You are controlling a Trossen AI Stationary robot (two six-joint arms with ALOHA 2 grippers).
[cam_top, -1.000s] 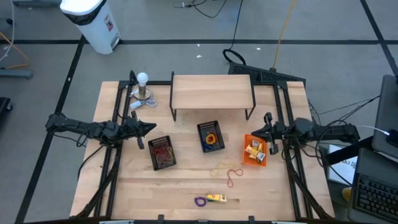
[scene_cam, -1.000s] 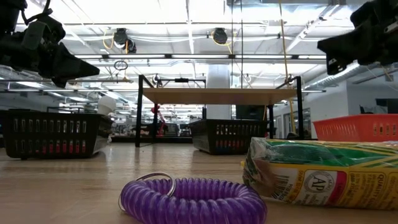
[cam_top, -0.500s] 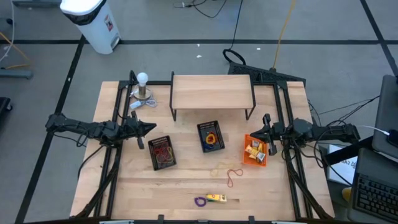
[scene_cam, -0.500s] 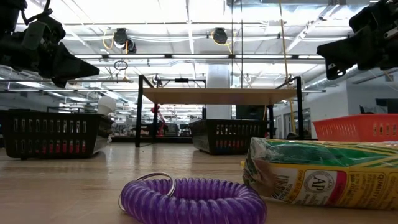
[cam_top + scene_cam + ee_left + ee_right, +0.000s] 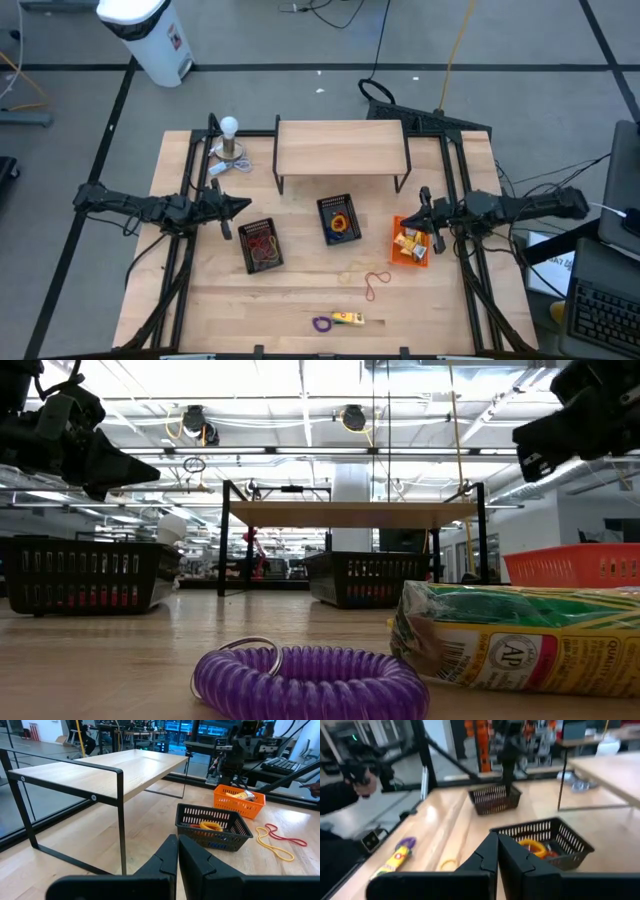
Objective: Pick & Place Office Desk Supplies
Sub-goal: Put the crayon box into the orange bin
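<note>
Both arms hang empty with fingers pressed together, the right gripper (image 5: 427, 212) above the orange basket (image 5: 409, 257), the left gripper (image 5: 238, 207) waiting near the black basket (image 5: 261, 245), likely between picks.

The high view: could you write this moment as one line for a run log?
left gripper: shut, empty, near left black basket | right gripper: shut, empty, above orange basket | loose: red loop, purple coil, yellow packet

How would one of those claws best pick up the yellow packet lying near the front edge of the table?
Probably from straight above, pinching across the narrow middle of the yellow packet. It lies flat on the table with its length along the front edge, so fingers closing across its width should fit. The purple coil lies at one end, so staying mid-packet seems wise.
</note>
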